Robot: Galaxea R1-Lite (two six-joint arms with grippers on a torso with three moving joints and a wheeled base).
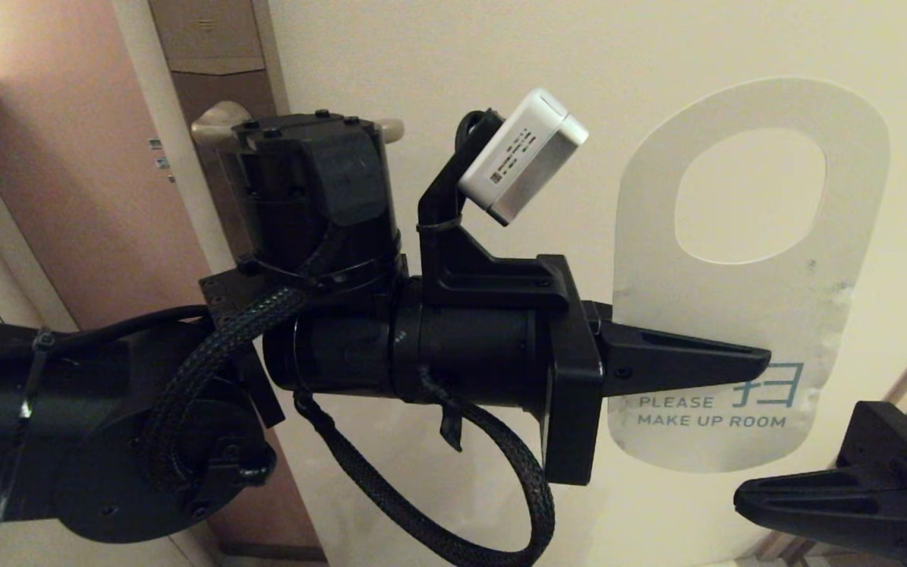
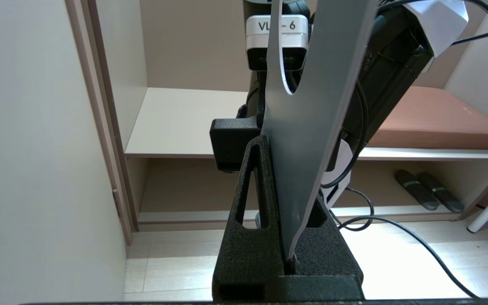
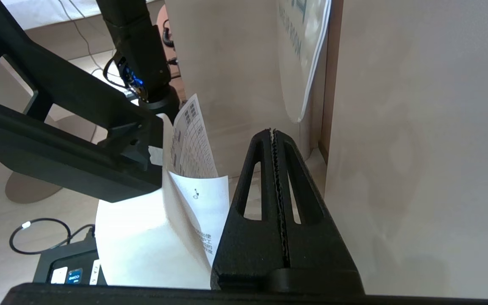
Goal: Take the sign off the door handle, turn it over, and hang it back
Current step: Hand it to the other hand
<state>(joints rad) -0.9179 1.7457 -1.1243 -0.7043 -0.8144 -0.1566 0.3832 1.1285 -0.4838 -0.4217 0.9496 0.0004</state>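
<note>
Sign (image 1: pixel 737 315): we held it off the door handle (image 1: pixel 221 122), our left claw (image 1: pixel 737 364) clamped across its lower body, oval hole above the claw, off-white face toward us. Thin, light, probably flexible; best gripped on solid card. Right claw (image 1: pixel 749 494), below, stood pressed together, empty.

left arm (image 1: pixel 320 260) blocks door handle (image 1: pixel 221 120); open wall right of sign (image 1: pixel 745 315).

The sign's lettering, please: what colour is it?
Teal on the off-white sign, clearest in the head view.
</note>
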